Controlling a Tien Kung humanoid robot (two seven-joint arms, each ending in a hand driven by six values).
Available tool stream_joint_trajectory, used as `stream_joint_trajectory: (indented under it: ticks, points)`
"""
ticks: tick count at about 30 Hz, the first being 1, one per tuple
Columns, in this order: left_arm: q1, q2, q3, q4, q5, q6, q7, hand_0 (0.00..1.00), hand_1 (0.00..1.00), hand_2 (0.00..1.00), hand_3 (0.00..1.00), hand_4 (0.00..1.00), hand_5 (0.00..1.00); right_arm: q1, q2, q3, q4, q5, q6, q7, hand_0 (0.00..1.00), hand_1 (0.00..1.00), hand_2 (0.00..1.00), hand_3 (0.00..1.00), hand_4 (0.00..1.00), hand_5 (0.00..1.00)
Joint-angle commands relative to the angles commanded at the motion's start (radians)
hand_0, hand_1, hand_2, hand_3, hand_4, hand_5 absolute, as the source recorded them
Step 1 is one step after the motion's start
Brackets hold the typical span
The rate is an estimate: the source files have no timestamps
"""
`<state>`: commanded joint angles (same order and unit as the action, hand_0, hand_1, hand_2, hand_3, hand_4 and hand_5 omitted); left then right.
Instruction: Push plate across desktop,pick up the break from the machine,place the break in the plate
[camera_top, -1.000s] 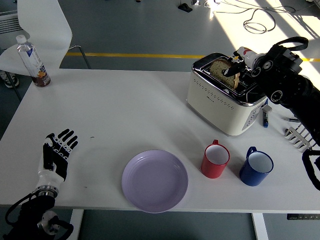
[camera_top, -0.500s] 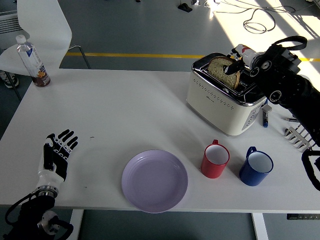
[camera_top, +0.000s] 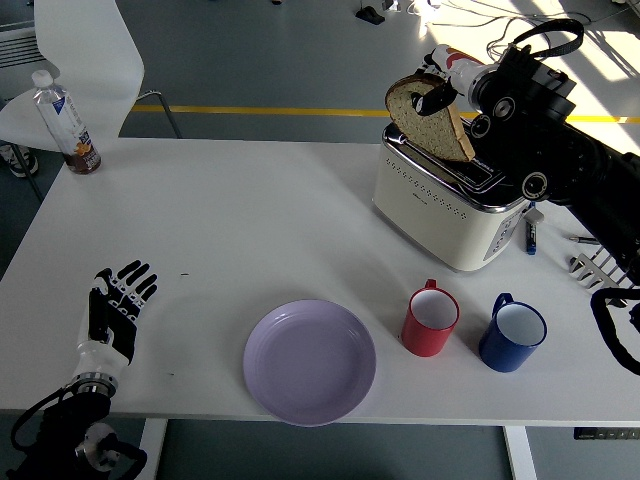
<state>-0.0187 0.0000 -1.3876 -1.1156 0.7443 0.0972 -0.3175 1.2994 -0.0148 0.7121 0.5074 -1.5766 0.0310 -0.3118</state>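
Above the toaster (camera_top: 450, 195) at far right, right hand (camera_top: 450, 88) pinches the bread (camera_top: 428, 118), lifted clear of the slot; placing into the plate (camera_top: 310, 361) at the near worktop (camera_top: 230, 240) edge remains; left hand (camera_top: 115, 310) rests spread, near left.

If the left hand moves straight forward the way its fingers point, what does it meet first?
Probably nothing: the left hand lies flat with fingers pointing up the bare table. The bottle at the far left edge seems off that line, though depth is uncertain.
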Motion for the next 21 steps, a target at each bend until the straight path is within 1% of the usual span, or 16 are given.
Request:
stream_joint_trajectory:
  ticks: [3,4,7,8,10,12,13,15,18,19,21]
  points:
    - [0.000,0.000,-0.001,0.000,0.000,0.000,0.000,0.778,0.693,0.706,0.596,0.382,0.935,0.002,-0.031,0.024,0.056,-0.034,-0.005,-0.009,0.462,0.418,0.450,0.496,0.367,0.002]
    - [0.000,0.000,0.000,0.000,0.000,0.000,0.000,0.778,0.695,0.705,0.596,0.380,0.934,-0.001,-0.048,0.038,0.084,-0.043,-0.009,-0.012,0.452,0.418,0.449,0.493,0.368,0.002]
    - [0.001,0.000,-0.001,0.001,0.000,0.000,0.000,0.778,0.695,0.705,0.596,0.380,0.934,-0.006,-0.078,0.056,0.151,-0.042,-0.017,-0.020,0.452,0.418,0.449,0.493,0.368,0.002]
    - [0.001,0.000,0.001,0.001,0.001,0.000,0.000,0.778,0.695,0.705,0.596,0.380,0.934,-0.017,-0.098,0.064,0.191,-0.026,-0.028,-0.030,0.452,0.418,0.449,0.493,0.368,0.002]
    - [0.001,0.000,0.000,0.001,0.001,0.000,0.001,0.777,0.695,0.706,0.595,0.381,0.943,-0.031,-0.124,0.063,0.261,0.000,-0.044,-0.045,0.451,0.415,0.449,0.493,0.359,0.002]
    - [0.003,0.000,0.000,0.001,0.001,0.000,0.001,0.777,0.695,0.706,0.595,0.381,0.943,-0.046,-0.145,0.050,0.328,0.037,-0.055,-0.068,0.451,0.415,0.449,0.493,0.359,0.002]
    - [0.003,0.000,0.000,0.001,0.002,0.000,0.001,0.777,0.695,0.706,0.595,0.381,0.943,-0.054,-0.155,0.041,0.352,0.051,-0.056,-0.077,0.451,0.415,0.449,0.493,0.359,0.002]
    - [0.001,0.000,-0.001,0.001,0.003,0.000,0.001,0.777,0.695,0.706,0.595,0.381,0.943,-0.074,-0.185,0.009,0.420,0.110,-0.053,-0.101,0.451,0.415,0.449,0.493,0.359,0.002]
    - [0.002,0.000,-0.003,0.001,0.003,0.000,0.001,0.777,0.695,0.704,0.592,0.379,0.951,-0.096,-0.219,-0.040,0.523,0.191,-0.055,-0.116,0.446,0.413,0.445,0.487,0.359,0.002]
    - [0.000,0.000,-0.004,0.001,0.003,0.000,0.002,0.777,0.695,0.704,0.592,0.379,0.951,-0.108,-0.243,-0.072,0.569,0.229,-0.049,-0.115,0.446,0.413,0.445,0.487,0.359,0.002]
    - [-0.001,0.000,-0.006,0.001,0.003,0.000,0.001,0.777,0.695,0.704,0.592,0.379,0.951,-0.118,-0.264,-0.103,0.629,0.266,-0.042,-0.115,0.446,0.413,0.445,0.487,0.359,0.002]
